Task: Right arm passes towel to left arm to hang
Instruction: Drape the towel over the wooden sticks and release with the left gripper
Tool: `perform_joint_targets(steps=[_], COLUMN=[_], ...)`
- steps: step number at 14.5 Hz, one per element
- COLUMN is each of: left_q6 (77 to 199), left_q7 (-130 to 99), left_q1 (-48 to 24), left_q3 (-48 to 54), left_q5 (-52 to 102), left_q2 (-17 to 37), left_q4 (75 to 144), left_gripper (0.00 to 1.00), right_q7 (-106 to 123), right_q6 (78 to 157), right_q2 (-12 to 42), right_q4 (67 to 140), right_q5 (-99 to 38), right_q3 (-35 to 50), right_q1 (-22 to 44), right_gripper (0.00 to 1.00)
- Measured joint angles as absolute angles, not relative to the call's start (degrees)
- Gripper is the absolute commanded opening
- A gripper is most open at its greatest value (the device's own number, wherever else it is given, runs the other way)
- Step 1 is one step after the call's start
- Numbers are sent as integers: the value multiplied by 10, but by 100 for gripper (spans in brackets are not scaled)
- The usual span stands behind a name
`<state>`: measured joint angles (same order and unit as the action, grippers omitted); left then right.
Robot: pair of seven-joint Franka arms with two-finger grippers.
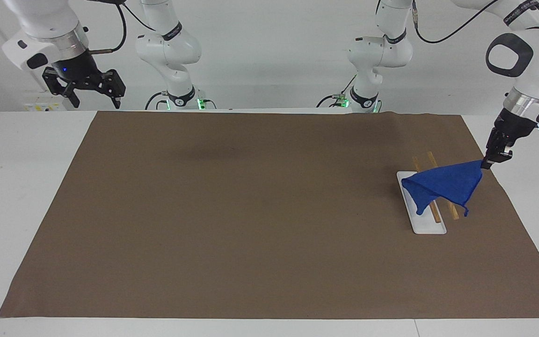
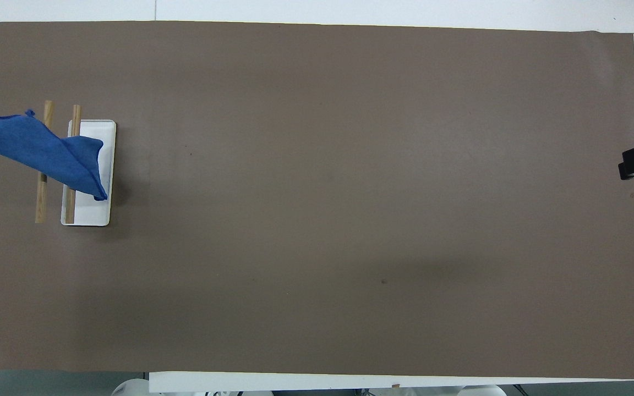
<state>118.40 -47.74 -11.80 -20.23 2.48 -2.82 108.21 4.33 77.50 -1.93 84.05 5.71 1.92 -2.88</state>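
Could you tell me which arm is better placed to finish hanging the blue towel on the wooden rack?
The left. Its gripper is shut on a corner of the towel, already draped over the rack. The right gripper hangs open over the table's other end.

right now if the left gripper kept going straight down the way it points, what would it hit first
Probably the brown mat near its edge, beside the rack. The left gripper, shut on the towel corner, points down clear of the wooden bars, though depth is uncertain.
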Motion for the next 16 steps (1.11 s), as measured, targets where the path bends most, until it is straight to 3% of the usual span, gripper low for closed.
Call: perform_joint_targets(steps=[6,13,14,15,16], left_q6=[1244,1322,1333,1342,1347], left_q7=[-436,-378,-375,-372,-368], left_q1=[-96,-65,-57,-52,-49], left_q3=[-203,-203,-203,-203,-203], left_q5=[25,25,25,25,25], left_q2=[-20,51,58,65,69], left_q4=[1109,1131,1132,1134,1140], left_gripper=[0,0,14,56,86], right_q7=[43,50,50,51,51], right_q6=[769,762,761,760,760], right_q2=[-17,-17,-17,-17,-17], right_q4=[841,841,841,841,842], right_q5=[57,47,45,44,44], right_q3=[7,3,1,1,1], right_q1=[-17,-20,-22,-23,-23], right_gripper=[100,100,100,100,100])
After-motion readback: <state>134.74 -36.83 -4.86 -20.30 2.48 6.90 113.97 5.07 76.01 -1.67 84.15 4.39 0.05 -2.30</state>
